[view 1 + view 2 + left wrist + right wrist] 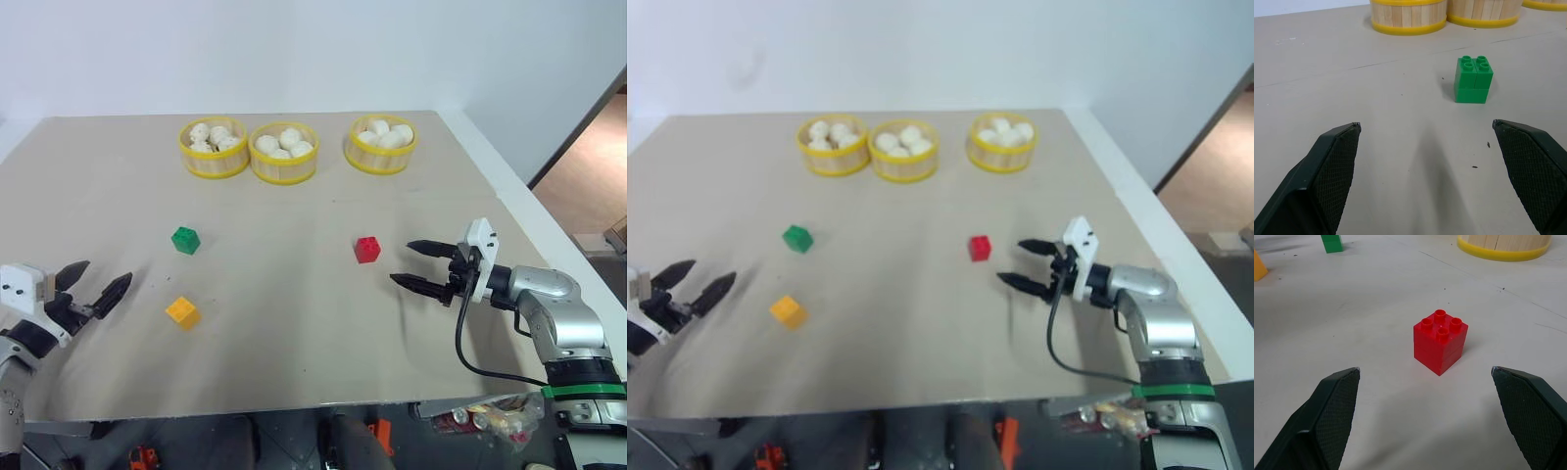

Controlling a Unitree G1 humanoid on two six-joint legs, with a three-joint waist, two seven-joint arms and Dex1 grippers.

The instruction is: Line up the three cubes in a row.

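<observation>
While no cube is gripped yet, left pincer (94, 280) at nine o'clock on the table (294, 372), spread wide and empty, aimed toward the green cube (185, 240) at ten. Yellow-orange cube (182, 311) near eight, just beside that pincer. Red cube (367, 249) near three, well apart from both. Right pincer (414, 263) beyond it, also gaping and empty, squared to the red cube, likely for a first grab.
</observation>
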